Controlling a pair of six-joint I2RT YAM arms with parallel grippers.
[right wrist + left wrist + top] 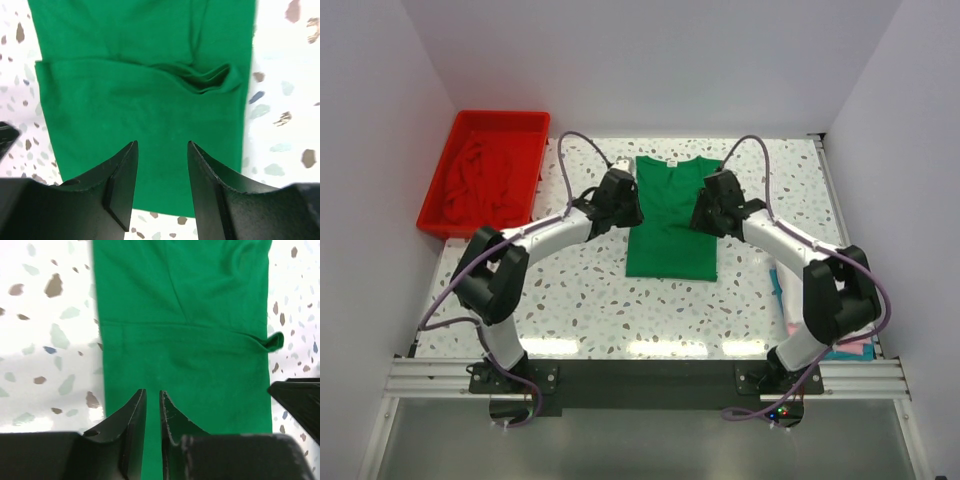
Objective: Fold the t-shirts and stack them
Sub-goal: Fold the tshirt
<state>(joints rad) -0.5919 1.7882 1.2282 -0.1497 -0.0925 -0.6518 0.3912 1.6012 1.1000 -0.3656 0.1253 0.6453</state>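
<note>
A bright green t-shirt point(669, 225) lies flat mid-table as a long narrow rectangle, sleeves folded in, with its white neck label point(672, 161) at the far end. My left gripper point(630, 205) hovers over the shirt's left edge; in the left wrist view point(153, 391) its jaws stand a narrow gap apart with nothing between them, and the green cloth point(185, 350) lies below. My right gripper point(706, 212) hovers over the shirt's right edge, open and empty point(161, 142) above the shirt point(135, 105). A dark red shirt point(480, 182) lies bunched in the tray.
A rigid red plastic tray point(533, 122) stands at the back left, on the table. Teal and pink cloth point(781, 290) lies at the right edge, partly hidden by my right arm. Speckled tabletop point(580, 300) shows in front of the shirt.
</note>
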